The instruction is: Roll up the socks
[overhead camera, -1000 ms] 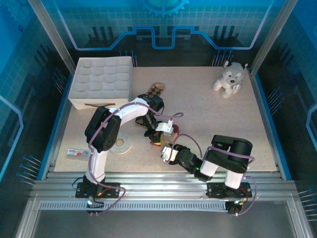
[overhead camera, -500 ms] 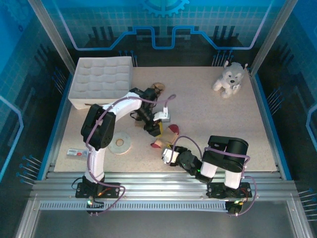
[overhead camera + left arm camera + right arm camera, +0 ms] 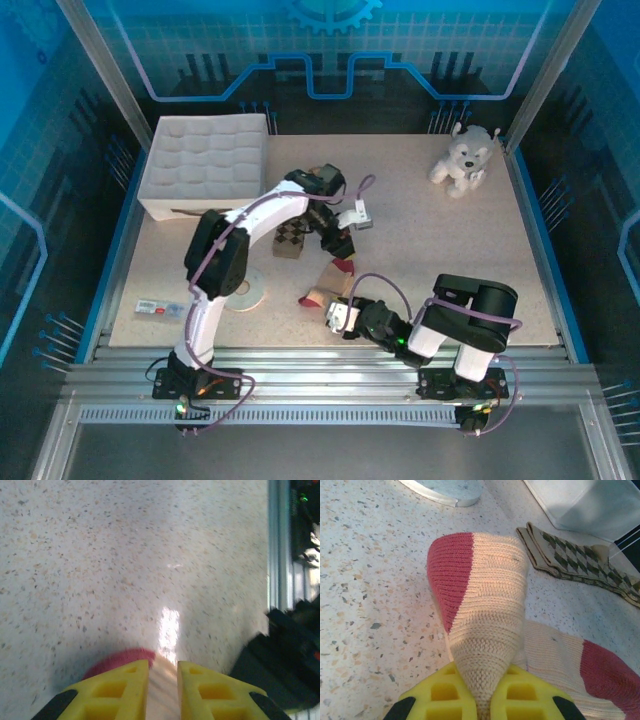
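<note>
Pinching the tan knitted, dark-red-toed sock in the right gripper, the pinched part straight ahead toward the white disc, the left gripper clear above the sock.

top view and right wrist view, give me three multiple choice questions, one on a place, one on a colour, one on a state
1. Where on the speckled table is the grey-white plush dog?
A far right corner
B near left corner
C centre

2. What colour is the toe of the tan knitted sock?
A blue
B dark red
C green

3. What state is the right gripper in?
A open above the table
B shut on the plush dog
C shut on the tan knitted sock

Key:
1 A, the dog sits by the far right edge.
2 B, the rounded end is dark red.
3 C, the yellow fingers pinch the sock's fabric.
</note>
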`<control>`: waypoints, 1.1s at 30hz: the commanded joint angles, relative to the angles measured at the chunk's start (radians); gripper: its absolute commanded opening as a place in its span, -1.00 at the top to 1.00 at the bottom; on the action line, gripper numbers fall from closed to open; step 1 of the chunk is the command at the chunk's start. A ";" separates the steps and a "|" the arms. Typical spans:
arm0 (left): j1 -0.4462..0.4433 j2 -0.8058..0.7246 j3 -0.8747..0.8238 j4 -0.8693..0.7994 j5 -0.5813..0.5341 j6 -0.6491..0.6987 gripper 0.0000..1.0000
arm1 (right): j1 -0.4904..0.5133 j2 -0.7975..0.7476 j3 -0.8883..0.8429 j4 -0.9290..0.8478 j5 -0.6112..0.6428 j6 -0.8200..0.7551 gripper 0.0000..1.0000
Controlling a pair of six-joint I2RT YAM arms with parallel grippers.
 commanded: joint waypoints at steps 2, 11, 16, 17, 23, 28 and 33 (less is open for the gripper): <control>0.005 0.043 -0.029 0.103 -0.022 -0.273 0.65 | -0.036 -0.025 -0.017 -0.073 -0.075 0.063 1.00; 0.015 0.098 -0.179 0.264 -0.116 -0.521 0.69 | -0.108 -0.031 -0.041 -0.053 -0.146 0.124 1.00; 0.044 0.147 -0.190 0.294 -0.144 -0.613 0.69 | -0.124 -0.070 -0.027 -0.137 -0.181 0.125 1.00; 0.055 0.148 -0.192 0.305 -0.144 -0.632 0.70 | -0.125 -0.087 -0.023 -0.170 -0.191 0.127 1.00; 0.108 0.152 -0.177 0.326 -0.232 -0.743 0.73 | -0.126 -0.259 0.076 -0.585 -0.325 0.148 1.00; 0.111 0.159 -0.165 0.317 -0.245 -0.760 0.73 | -0.127 -0.366 0.120 -0.787 -0.351 0.191 1.00; 0.115 0.158 -0.167 0.320 -0.262 -0.780 0.73 | -0.129 -0.395 0.193 -0.971 -0.387 0.259 1.00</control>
